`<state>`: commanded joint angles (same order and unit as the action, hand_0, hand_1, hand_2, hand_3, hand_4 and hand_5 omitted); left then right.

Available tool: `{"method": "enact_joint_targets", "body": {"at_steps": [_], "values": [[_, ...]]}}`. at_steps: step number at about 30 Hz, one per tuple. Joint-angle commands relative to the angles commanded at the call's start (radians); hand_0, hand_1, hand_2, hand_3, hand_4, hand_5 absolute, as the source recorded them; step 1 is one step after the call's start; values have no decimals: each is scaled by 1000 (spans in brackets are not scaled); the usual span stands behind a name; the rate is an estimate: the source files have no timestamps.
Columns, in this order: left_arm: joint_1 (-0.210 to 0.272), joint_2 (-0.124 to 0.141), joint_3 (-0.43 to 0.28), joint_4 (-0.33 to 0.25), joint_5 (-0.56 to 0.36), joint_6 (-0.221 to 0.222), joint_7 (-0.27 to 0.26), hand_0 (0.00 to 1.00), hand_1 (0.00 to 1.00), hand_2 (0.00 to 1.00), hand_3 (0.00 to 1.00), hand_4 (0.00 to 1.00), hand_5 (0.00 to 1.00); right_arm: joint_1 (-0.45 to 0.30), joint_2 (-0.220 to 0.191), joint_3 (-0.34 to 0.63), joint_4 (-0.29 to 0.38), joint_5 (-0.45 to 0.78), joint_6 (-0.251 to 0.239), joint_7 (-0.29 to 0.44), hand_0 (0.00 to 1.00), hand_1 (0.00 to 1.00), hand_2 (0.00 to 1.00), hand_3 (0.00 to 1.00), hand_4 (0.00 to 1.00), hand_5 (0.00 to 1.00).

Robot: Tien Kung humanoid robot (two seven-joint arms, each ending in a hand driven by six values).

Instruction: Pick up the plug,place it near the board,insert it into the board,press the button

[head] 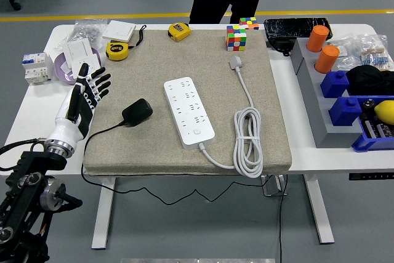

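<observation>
Black against the tan mat, the plug is our landmark: our left hand hovers just to its left over the mat's left edge, fingers spread and holding nothing, so we judge the coming reach to run rightward and slightly toward us. Our right hand is out of view, which leaves the left as the only hand near. Right of the plug lies the white board, its long axis running from far-left to near-right, with bare mat between them; a person stands beyond the table's far edge.
</observation>
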<state>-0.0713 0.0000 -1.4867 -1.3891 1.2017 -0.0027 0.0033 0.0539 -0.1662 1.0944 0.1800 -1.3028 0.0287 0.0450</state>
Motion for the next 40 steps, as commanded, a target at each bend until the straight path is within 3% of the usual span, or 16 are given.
{"method": "enact_joint_targets", "body": {"at_steps": [40], "values": [[0, 0, -2, -16, 35, 7, -2, 902, 865, 844, 848, 998, 998, 0, 1, 3, 0, -1, -1, -1, 957, 899, 847, 856, 998, 953]]}}
